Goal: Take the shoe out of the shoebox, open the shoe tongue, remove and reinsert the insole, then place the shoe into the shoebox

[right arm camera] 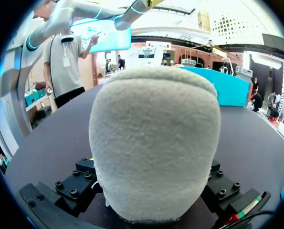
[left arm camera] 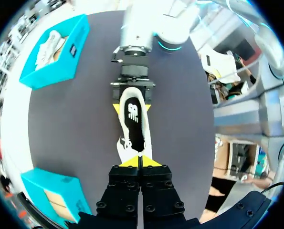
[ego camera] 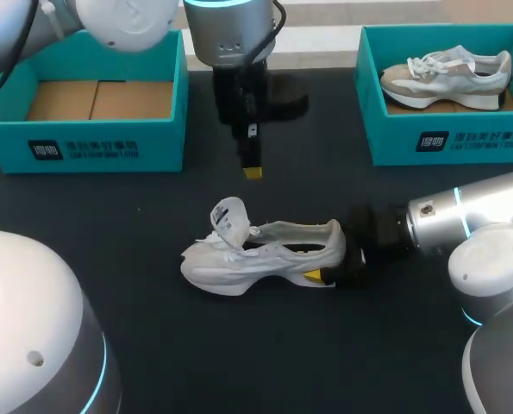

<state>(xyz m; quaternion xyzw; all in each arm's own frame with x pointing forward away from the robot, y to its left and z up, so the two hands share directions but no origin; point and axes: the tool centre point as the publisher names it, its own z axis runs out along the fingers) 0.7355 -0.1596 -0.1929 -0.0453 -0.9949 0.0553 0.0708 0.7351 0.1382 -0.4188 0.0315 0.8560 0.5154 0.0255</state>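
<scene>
Partly hidden, right claw [ego camera: 330, 264], behind shoe [right arm camera: 153, 143] heel

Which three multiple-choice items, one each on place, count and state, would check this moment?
1. Where is the shoe that the right claw grips? A in a box; B on the table; C lifted in the air.
2. How many teal shoeboxes are there? A one; B two; C three.
3. The left claw is: A open; B shut on the shoe; C shut, empty.
Key: 1 B, it lies on the dark top; 2 B, one at each rear side; 3 C, its yellow tips meet with nothing between.
</scene>
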